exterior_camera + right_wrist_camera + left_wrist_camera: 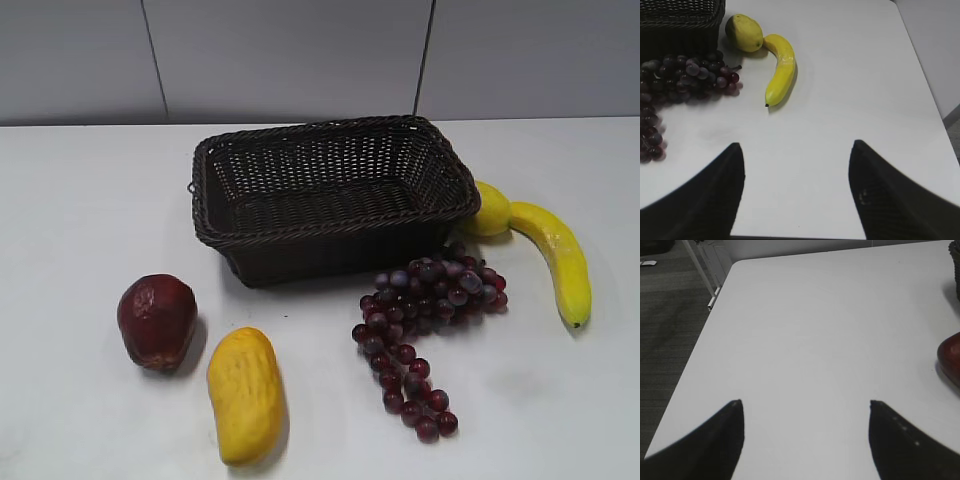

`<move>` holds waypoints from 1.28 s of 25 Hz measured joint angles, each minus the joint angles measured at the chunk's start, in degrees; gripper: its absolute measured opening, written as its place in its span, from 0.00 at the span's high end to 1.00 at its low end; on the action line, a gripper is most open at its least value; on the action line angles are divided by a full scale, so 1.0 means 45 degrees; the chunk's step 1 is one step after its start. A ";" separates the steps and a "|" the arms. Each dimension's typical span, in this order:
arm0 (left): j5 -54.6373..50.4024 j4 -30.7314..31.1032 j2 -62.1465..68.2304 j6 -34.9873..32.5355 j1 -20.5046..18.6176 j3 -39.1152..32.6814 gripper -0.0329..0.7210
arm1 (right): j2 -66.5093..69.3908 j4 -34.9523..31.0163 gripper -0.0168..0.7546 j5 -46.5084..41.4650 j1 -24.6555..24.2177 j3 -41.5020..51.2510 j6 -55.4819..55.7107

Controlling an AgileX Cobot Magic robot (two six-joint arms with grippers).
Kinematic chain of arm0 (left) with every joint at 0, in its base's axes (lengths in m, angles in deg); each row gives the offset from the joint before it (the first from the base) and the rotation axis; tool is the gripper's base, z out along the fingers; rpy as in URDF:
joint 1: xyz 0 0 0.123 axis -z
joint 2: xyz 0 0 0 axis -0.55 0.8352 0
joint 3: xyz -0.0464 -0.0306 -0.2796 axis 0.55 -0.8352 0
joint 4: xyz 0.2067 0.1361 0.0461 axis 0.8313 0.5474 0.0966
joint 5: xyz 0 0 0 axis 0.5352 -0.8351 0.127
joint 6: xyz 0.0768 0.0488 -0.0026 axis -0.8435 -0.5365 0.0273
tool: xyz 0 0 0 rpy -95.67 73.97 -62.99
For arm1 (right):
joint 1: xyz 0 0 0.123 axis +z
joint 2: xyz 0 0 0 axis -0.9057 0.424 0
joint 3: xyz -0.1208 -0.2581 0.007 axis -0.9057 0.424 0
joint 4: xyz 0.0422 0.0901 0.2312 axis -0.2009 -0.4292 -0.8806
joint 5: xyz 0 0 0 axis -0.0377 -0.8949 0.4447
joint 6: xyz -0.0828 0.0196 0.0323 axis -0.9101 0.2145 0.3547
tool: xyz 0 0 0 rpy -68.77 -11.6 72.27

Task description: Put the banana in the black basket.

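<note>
The banana (558,255) lies on the white table right of the black basket (330,235), its upper end touching a lemon. In the right wrist view the banana (781,70) lies ahead of my right gripper (797,145), which is open, empty and well short of it. The black basket's corner (682,20) shows at the top left there. My left gripper (805,402) is open and empty over bare table; the basket's edge (956,270) shows at the far right. Neither gripper shows in the exterior view.
A lemon (487,210) sits by the basket's right corner. Purple grapes (425,320) lie in front of the basket. A yellow mango (245,395) and a dark red fruit (156,320) lie front left. The table's left edge (695,355) drops to the floor.
</note>
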 joint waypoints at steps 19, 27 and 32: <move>0.0000 0.0000 0.0000 0.0000 0.0000 0.0000 0.19 | 0.1023 -0.0004 0.33 0.0023 0.0000 0.0000 0.0000; 0.0000 0.0000 0.0000 0.0000 0.0000 0.0000 0.19 | 0.4877 -0.0004 0.33 0.0223 0.0000 -0.0175 0.0012; 0.0000 0.0000 0.0000 0.0000 0.0000 0.0000 0.19 | 0.7233 -0.0014 0.33 0.0451 0.0000 -0.0745 0.0029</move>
